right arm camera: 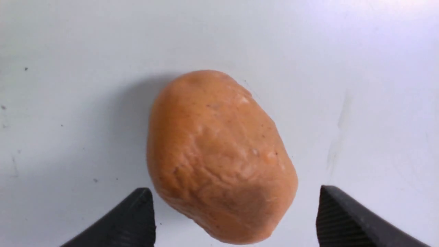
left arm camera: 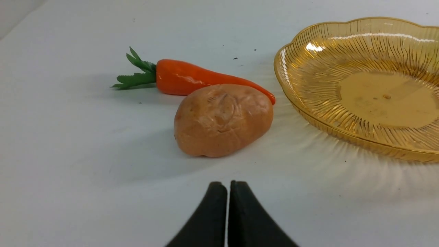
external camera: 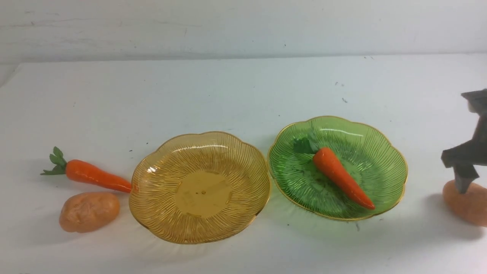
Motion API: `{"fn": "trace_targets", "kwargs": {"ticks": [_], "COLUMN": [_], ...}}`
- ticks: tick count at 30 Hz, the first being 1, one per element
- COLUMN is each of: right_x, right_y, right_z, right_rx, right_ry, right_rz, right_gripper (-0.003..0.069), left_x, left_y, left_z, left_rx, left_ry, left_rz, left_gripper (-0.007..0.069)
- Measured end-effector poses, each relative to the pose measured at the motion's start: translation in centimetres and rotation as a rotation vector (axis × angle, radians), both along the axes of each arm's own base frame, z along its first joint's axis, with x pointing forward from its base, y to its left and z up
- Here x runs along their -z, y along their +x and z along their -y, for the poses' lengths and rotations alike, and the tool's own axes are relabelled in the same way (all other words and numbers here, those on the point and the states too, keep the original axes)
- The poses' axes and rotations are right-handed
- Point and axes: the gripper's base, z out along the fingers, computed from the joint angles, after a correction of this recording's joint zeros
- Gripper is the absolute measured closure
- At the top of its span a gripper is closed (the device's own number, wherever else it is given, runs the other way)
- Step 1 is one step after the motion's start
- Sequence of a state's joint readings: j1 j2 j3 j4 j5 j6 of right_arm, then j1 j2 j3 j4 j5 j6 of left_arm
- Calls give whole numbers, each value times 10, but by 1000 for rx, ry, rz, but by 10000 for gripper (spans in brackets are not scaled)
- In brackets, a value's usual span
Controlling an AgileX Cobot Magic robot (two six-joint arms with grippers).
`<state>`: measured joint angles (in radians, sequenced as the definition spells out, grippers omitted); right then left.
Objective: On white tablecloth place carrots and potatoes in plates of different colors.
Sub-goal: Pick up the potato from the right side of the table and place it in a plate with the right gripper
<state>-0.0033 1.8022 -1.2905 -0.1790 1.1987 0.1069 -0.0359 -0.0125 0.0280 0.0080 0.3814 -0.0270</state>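
- The white tablecloth (external camera: 228,87) is spreading flat under everything, and it is showing a few small dark specks.
- The amber plate (external camera: 201,190) is sitting left of centre with nothing in it.
- The green plate (external camera: 373,160) is sitting just beside it on the right, their rims nearly meeting.
- The first carrot (external camera: 342,177) is lying inside the green plate, with its leafy top pointing toward the far left and its tip resting near the rim closest to the robot.
- The second carrot (external camera: 95,176) is lying on the cloth left of the amber plate, with its leaves pointing away from the plate and its tip reaching just up to the rim.
- The left potato (external camera: 89,211) is resting on the cloth just beside that carrot, on the robot's side of it, outside both plates.
- The right potato (external camera: 466,203) is lying on the cloth near the right edge of the front view, well apart from the green plate.
- The right end effector (right arm camera: 235,191) is hanging directly over the right potato, released wide, with one finger standing on each side of it and a gap showing on both sides in the wrist view.
- The left end effector (left arm camera: 228,187) is hovering low near the left potato, clenched with its fingers pressed together and grasping nothing.
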Motion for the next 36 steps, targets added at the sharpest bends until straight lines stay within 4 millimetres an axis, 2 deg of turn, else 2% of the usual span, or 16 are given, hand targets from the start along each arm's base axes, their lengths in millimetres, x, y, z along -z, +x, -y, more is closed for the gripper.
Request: {"fn": "trace_targets", "kwargs": {"ticks": [5,12,14,20,21,29,32,36], "right_x": [7,27,40,49,49,35,21,-15], "right_y": [0,10,14,19,20,35,36,29], "right_z": [22,21,22,24,24,25,24,20], "right_rx": [15,-9,-21,-16,-15,18,34,52], "right_ry": [99,129,127,134,135,140,146,180], "right_rz": [-17,-14,-37,-81,-88,-69,-21,75], "right_gripper": [81,78,69,75,93,95,95,95], "left_x": [0,0,0,0,0,0,0,0], "left_y": [0,0,0,0,0,0,0,0], "left_z": [0,0,0,0,0,0,0,0], "left_rx": [0,0,0,0,0,0,0,0], "left_ry": [0,0,0,0,0,0,0,0], "left_rz": [0,0,0,0,0,0,0,0], "left_gripper": [627,627,627,627,627,627,627,627]}}
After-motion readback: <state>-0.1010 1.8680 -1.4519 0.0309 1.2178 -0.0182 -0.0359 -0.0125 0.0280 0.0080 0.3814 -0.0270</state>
